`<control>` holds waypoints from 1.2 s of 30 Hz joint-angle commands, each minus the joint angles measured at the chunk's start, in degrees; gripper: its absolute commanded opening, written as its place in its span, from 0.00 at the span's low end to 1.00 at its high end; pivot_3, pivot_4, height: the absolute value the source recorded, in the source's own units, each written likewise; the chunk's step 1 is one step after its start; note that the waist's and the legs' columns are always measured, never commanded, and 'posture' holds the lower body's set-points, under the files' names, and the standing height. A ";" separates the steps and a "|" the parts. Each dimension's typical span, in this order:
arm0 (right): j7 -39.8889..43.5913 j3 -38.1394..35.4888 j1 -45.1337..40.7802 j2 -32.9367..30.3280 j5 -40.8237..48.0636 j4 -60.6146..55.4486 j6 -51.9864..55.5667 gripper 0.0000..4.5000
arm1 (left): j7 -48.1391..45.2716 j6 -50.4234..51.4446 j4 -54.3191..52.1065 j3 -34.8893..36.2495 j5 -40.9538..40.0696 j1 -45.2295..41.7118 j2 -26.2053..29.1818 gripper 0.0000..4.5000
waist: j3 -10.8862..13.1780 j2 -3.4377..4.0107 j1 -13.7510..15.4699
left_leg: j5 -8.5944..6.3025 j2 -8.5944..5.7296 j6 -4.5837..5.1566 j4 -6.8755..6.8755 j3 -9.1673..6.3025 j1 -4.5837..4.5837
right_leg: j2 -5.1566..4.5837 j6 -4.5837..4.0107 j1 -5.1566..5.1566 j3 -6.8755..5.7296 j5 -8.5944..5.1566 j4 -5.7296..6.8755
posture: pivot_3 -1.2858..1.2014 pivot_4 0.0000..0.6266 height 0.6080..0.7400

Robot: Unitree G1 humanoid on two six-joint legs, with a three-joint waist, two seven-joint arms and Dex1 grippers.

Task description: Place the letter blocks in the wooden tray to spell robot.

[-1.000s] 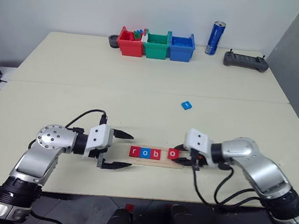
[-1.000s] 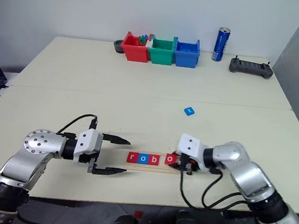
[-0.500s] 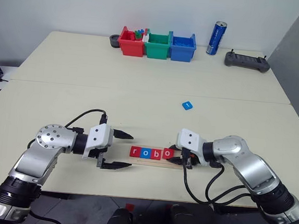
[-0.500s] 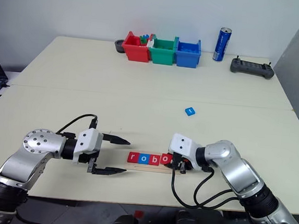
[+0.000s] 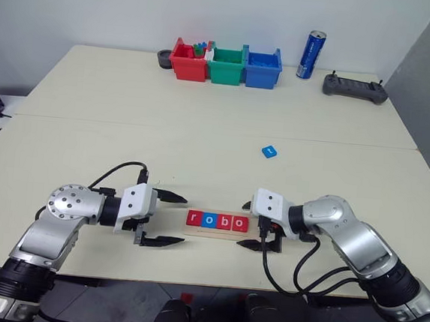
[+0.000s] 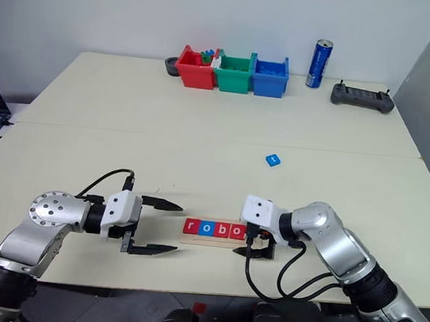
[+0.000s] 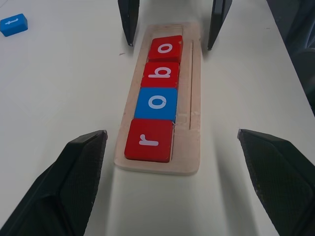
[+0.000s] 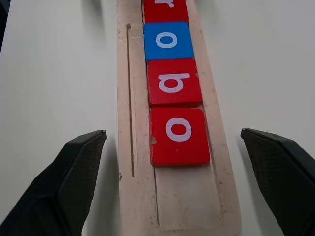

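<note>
Right wrist view: the right claw (image 8: pixel 172 196) has just been spread wide, releasing the 4th tile (image 8: pixel 179 135) into the wooden tray (image 8: pixel 129 162) ahead of it; 1 slot stays bare for the blue t (image 5: pixel 268 151), lying well beyond the claw

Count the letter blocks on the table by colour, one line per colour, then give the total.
Red letter blocks: 3, r, b and o, all in the wooden tray
Blue letter blocks: 2, o in the tray, one loose on the table
Total: 5
</note>
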 commanded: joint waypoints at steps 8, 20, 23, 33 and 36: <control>-1.18 -6.51 3.50 -5.22 1.93 -8.27 3.12 0.91 | 0.59 0.02 -1.77 1.56 -0.55 0.58 0.89 1.00 | 0.00 0.00 0.10 | 0.00 0.00 0.00 -0.01 -0.01 -0.02 | -0.01 0.01 0.00 -0.02 -0.01 -0.02 | 0.52 0.24 1.00; -5.47 -4.73 6.23 -4.16 1.12 -9.06 4.54 0.00 | 0.59 2.26 -2.54 0.82 -0.44 -1.80 0.80 1.00 | 0.00 0.00 -0.06 | 0.00 0.00 0.00 0.01 0.01 0.00 | 0.01 0.05 0.00 0.01 -0.03 0.00 | 0.52 0.24 1.00; -5.42 -3.67 5.99 -4.05 0.95 -8.78 5.46 0.00 | 0.65 2.51 -2.68 0.79 -0.38 -1.90 0.70 1.00 | 0.00 0.00 -0.03 | 0.00 0.00 0.00 0.00 0.01 -0.01 | 0.01 0.03 0.00 0.01 -0.02 0.00 | 0.52 0.24 1.00; -6.00 -1.29 3.25 -0.59 -0.45 -6.10 5.24 0.00 | 1.05 0.97 -2.13 1.03 -0.06 -0.22 0.22 1.00 | 0.00 0.00 -0.07 | 0.00 0.00 0.00 0.00 0.01 0.00 | 0.01 0.03 0.00 0.01 -0.02 0.00 | 0.52 0.24 1.00; -6.15 -1.01 2.74 0.03 -0.63 -5.34 5.09 0.00 | 1.07 0.71 -2.05 1.05 0.02 0.00 0.12 1.00 | 0.00 0.00 -0.04 | 0.00 0.00 0.00 0.00 0.00 -0.01 | 0.01 0.02 0.00 0.00 -0.01 0.00 | 0.52 0.24 1.00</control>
